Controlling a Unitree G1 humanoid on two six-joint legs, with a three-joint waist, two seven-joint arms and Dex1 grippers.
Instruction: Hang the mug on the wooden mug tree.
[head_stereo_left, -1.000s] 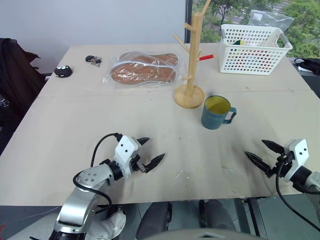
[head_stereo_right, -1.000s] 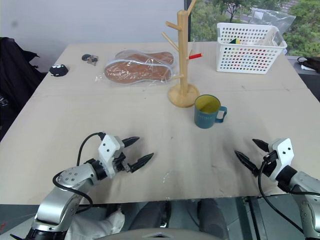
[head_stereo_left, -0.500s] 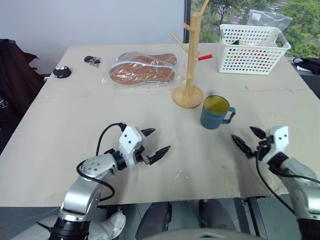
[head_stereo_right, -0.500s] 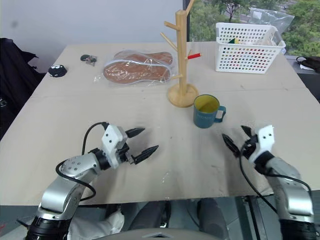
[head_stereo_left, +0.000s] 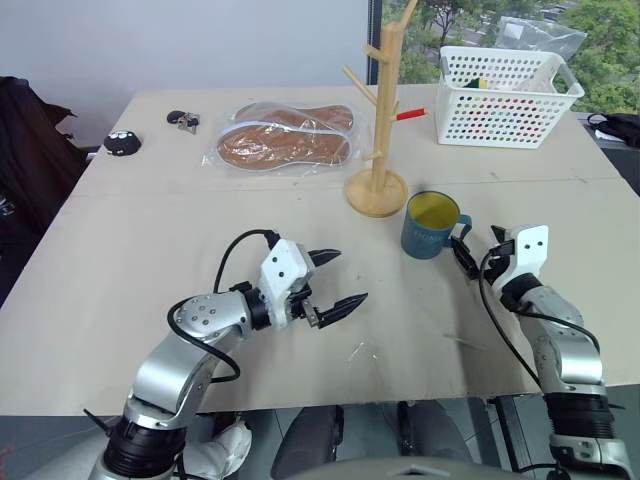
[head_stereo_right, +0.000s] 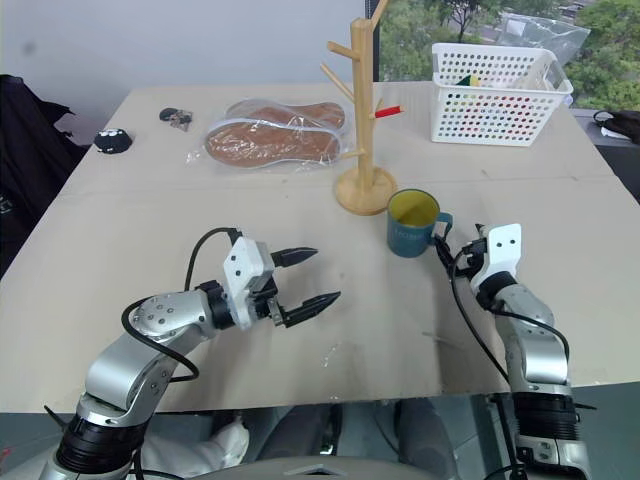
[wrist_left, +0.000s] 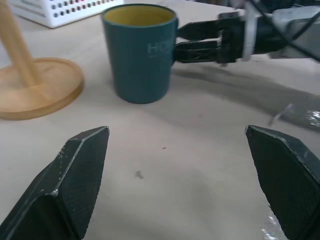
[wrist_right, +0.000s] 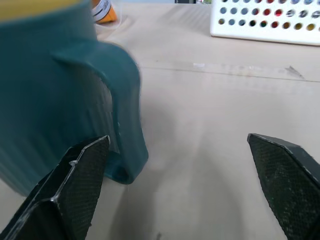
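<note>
**Reaching for the mug handle, both grippers empty**

Head camera views: a pale wooden table (head_stereo_left: 150, 230) carries the mug (head_stereo_left: 431, 224), teal-blue with a yellow inside, standing upright near the middle of the table, toward its right edge. Its loop handle faces the right edge. Just beside it, toward the far edge, stands the wooden mug tree (head_stereo_left: 383, 120), a tall post with slanted pegs on a round base; the two are close but apart. A white perforated basket (head_stereo_left: 508, 97) sits at the far right corner. A clear bag holding brown insoles (head_stereo_left: 288, 136) lies near the far edge, left of the tree. The right gripper (head_stereo_left: 478, 247) is at the mug's handle, its black fingers spread, holding nothing. The left gripper (head_stereo_left: 333, 283) hovers above the table near the near edge, jaws wide apart and empty, well apart from the mug.

Left wrist view: two black fingertips (wrist_left: 80, 175) stand far apart with bare table between them. Beyond them the mug stands upright with pale lettering on its side, the tree's round base beside it. The right gripper's fingers reach the mug at its handle side.

Right wrist view: the mug's handle (wrist_right: 122, 105) looms close, just beside one spread fingertip (wrist_right: 75, 185). Whether that finger touches the handle cannot be told. The other fingertip is well clear, over bare table.
</note>
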